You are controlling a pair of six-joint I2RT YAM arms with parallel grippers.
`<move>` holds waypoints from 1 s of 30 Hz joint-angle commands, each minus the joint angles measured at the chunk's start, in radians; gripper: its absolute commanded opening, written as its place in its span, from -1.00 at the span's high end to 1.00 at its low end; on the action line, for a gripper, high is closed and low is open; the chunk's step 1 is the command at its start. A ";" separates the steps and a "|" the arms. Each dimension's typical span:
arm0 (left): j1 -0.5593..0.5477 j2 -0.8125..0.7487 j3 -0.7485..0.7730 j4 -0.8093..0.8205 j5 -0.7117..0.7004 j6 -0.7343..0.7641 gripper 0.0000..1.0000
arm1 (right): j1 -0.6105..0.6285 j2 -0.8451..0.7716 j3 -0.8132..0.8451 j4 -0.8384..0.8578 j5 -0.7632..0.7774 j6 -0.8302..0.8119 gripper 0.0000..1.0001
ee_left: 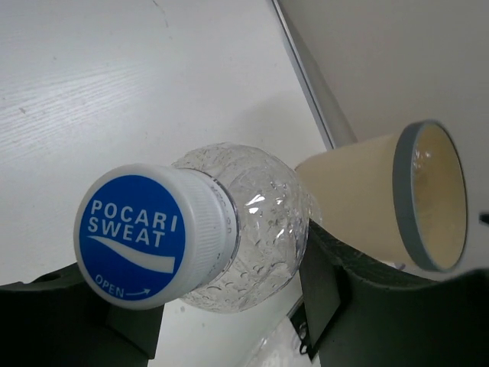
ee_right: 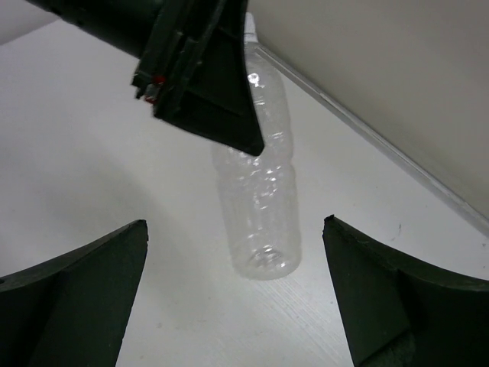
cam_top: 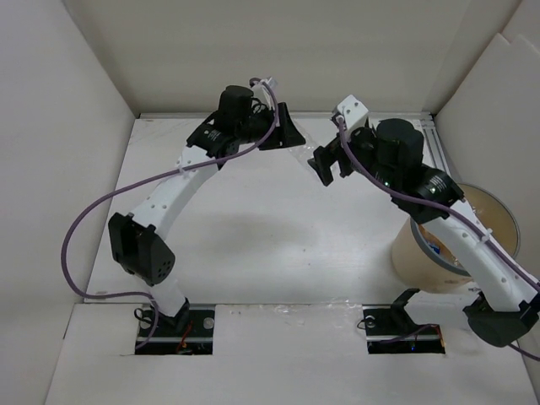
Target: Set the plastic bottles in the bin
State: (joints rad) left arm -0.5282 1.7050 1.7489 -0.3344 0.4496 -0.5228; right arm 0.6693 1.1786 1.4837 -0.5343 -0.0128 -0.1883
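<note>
White walls box in a white tabletop [cam_top: 278, 245]. A clear bottle [ee_right: 260, 191] with a blue cap [ee_left: 134, 237] sits at the upper centre of the overhead view, close to the back wall. The left gripper [cam_top: 281, 128] appears to have hold of it, with its fingers closed against the bottle's shoulder from both sides, just under the cap. The bottle's long axis runs from the cap, up by the left wrist, down to the base. The base is above the table; how far above cannot be told.

The right gripper [cam_top: 331, 167] hangs just to the right of the bottle, jaws spread wide and holding nothing. In its own view the bottle's base lies between its fingertips.

The tan bin [cam_top: 418, 257] stands at the right edge of the overhead view, lower in the frame than the bottle and partly hidden under the right arm. Reaching it probably means carrying the bottle rightward and down the frame, past the right arm, which is nearer the bin.
</note>
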 commanded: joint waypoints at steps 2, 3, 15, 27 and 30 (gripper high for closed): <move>-0.003 -0.152 -0.046 -0.018 0.104 0.073 1.00 | 0.015 0.073 0.075 0.014 -0.007 -0.069 -1.00; -0.003 -0.171 -0.046 -0.009 0.124 0.073 1.00 | 0.015 0.085 0.084 0.014 -0.018 -0.069 -1.00; -0.003 -0.300 -0.071 0.096 0.270 -0.006 1.00 | 0.044 0.118 -0.017 0.170 -0.150 -0.033 -0.49; 0.007 -0.412 -0.087 0.100 -0.231 -0.103 -1.00 | -0.075 -0.022 -0.106 0.206 0.311 0.236 0.98; 0.007 -0.467 -0.152 0.130 -0.319 -0.103 -1.00 | -0.209 -0.118 -0.155 0.146 0.440 0.421 1.00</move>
State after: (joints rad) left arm -0.5228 1.3212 1.6352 -0.2649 0.3035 -0.5980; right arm 0.5632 1.1564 1.3430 -0.3969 0.1879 0.0120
